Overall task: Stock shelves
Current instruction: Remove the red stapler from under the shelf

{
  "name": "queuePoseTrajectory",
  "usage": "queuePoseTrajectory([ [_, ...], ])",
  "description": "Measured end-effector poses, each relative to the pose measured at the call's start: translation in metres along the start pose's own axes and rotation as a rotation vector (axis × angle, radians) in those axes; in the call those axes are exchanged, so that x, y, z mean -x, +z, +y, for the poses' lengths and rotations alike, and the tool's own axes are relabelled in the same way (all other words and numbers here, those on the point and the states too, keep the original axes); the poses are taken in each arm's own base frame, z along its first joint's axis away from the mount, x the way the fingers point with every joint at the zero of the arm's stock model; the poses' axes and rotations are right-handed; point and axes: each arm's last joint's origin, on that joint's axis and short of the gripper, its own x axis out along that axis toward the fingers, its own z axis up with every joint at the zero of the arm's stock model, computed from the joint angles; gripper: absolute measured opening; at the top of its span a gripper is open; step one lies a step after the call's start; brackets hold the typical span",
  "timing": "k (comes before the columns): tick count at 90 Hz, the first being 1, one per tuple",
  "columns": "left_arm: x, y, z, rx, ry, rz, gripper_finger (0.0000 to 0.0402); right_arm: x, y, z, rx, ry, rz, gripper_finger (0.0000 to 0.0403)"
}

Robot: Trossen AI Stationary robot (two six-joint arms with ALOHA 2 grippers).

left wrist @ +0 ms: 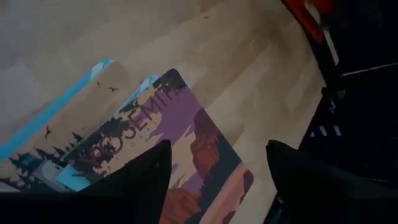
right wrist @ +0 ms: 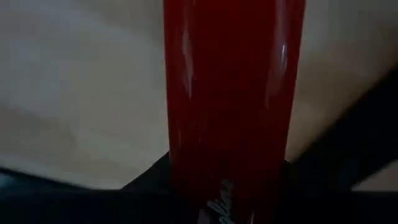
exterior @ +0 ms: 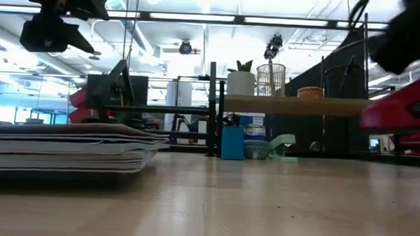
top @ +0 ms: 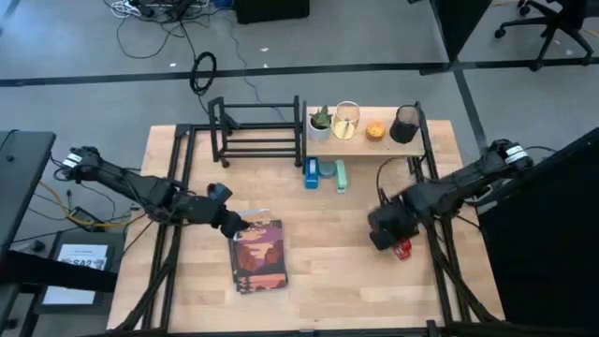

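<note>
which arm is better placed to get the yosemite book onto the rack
Left. Its tool hangs open right over the book, near the black rack. The right tool is at the far side with a red object.

Grey floor (top: 374, 37) surrounds the wooden table (top: 328, 271), with loose cables (top: 154, 11) lying on it. Long ceiling lights (exterior: 192, 17) run across the bright room behind.

Two shelves (black rack (top: 255, 131), wooden plank shelf (top: 374, 140)), one stack of books, one red stapler (top: 401, 248), two arms.
</note>
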Motion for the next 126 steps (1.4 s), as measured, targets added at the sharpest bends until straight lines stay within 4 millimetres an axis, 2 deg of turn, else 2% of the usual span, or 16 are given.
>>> queuePoseTrajectory([
  [9, 0.000, 0.000, 0.000, -0.027, 0.001, -0.004, 0.0241, -0.017, -0.029, 0.007, 0.161, -0.022, 0.032, 0.0096],
  [19, 0.000, 0.000, 0.000, -0.044, 0.001, -0.005, 0.0241, -0.038, -0.056, 0.013, 0.431, -0.032, 0.090, 0.0096],
  [37, 0.000, 0.000, 0.000, -0.136, -0.006, 0.015, 0.0241, -0.075, -0.089, 0.017, 0.872, -0.062, 0.240, 0.0096],
  [52, 0.000, -0.002, -0.001, -0.143, -0.022, 0.054, 0.0241, -0.099, -0.103, 0.019, 1.005, -0.074, 0.263, 0.0096],
  [66, 0.000, -0.002, -0.001, -0.141, -0.025, 0.061, 0.0241, -0.111, -0.114, 0.019, 1.072, -0.061, 0.261, 0.0096],
  [83, 0.000, -0.002, -0.001, -0.137, -0.027, 0.063, 0.0241, -0.114, -0.122, 0.012, 1.119, -0.091, 0.262, 0.0114],
  [103, 0.000, -0.002, -0.001, -0.132, -0.030, 0.062, 0.0241, -0.108, -0.126, 0.008, 1.004, -0.105, 0.334, 0.0172],
  [111, 0.000, -0.002, -0.001, -0.131, -0.032, 0.062, 0.0241, -0.097, -0.127, 0.008, 0.962, -0.090, 0.339, 0.0203],
  [126, 0.000, -0.001, -0.004, -0.125, -0.055, 0.052, 0.0241, -0.062, -0.123, 0.005, 0.820, -0.070, 0.325, 0.0264],
])
